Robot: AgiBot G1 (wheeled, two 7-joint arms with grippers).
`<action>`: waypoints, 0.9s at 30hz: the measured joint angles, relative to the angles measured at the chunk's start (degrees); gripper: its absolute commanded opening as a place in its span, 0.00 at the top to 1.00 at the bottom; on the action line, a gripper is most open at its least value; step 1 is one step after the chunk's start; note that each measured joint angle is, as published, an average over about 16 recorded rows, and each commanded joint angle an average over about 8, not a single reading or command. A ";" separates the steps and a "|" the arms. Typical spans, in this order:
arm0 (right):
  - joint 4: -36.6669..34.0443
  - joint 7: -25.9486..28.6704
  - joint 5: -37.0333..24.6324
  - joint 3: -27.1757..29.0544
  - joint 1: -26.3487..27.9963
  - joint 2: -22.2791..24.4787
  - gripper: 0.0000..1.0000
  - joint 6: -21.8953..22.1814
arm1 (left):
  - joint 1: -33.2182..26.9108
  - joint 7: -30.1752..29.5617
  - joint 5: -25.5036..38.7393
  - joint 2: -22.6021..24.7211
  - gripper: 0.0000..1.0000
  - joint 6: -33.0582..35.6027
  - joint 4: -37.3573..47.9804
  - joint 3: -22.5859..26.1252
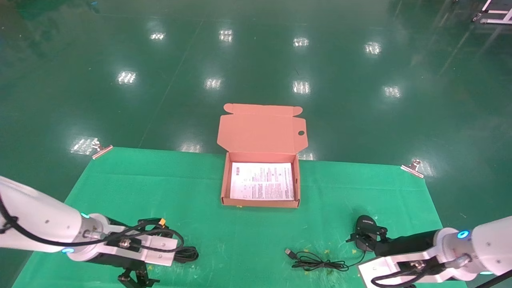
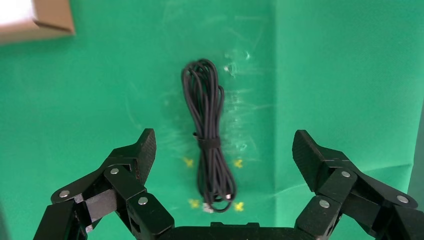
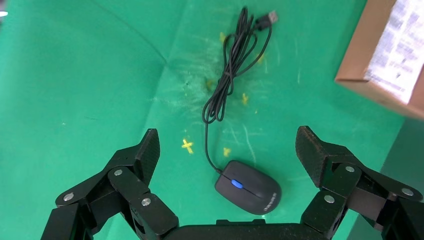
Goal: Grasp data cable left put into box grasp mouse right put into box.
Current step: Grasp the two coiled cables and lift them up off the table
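Observation:
The data cable (image 2: 207, 135), a long narrow black bundle, lies on the green mat; one end shows in the head view (image 1: 189, 254). My left gripper (image 2: 224, 142) is open above it, one finger on each side, not touching; in the head view it is at the front left (image 1: 136, 279). The black mouse (image 3: 248, 186) with a blue wheel lies on the mat between the fingers of my open right gripper (image 3: 226, 137), at the front right in the head view (image 1: 366, 236). Its cord (image 1: 316, 264) trails left to a USB plug. The salmon-orange box (image 1: 260, 203) stands open in the middle.
A printed sheet (image 1: 262, 181) lies in the box, and its lid (image 1: 262, 128) stands open behind. Metal clips (image 1: 102, 151) (image 1: 413, 168) hold the mat's far corners. Yellow crosses (image 3: 187, 146) mark the mat. Green floor lies beyond the table.

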 measured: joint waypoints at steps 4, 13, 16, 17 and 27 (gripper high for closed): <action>-1.77 1.12 -1.56 -0.30 -2.03 -1.39 0.00 3.25 | 0.56 -0.62 1.43 1.67 0.00 -1.95 4.83 0.34; -10.45 1.13 -2.85 -0.69 -3.65 -6.24 0.00 8.61 | -0.47 2.22 1.97 6.83 0.00 -6.58 20.68 0.30; -14.42 -0.19 -3.18 -0.89 -3.40 -8.18 0.00 10.10 | -1.12 4.09 1.99 8.65 0.00 -8.17 25.95 0.29; -15.81 -0.74 -3.27 -0.96 -3.26 -8.83 0.00 10.58 | -1.34 4.77 1.99 9.22 0.00 -8.68 27.59 0.29; -27.94 -8.07 -3.73 -1.45 -1.59 -13.93 0.33 14.66 | -2.98 11.21 2.54 13.46 0.38 -13.06 39.37 0.67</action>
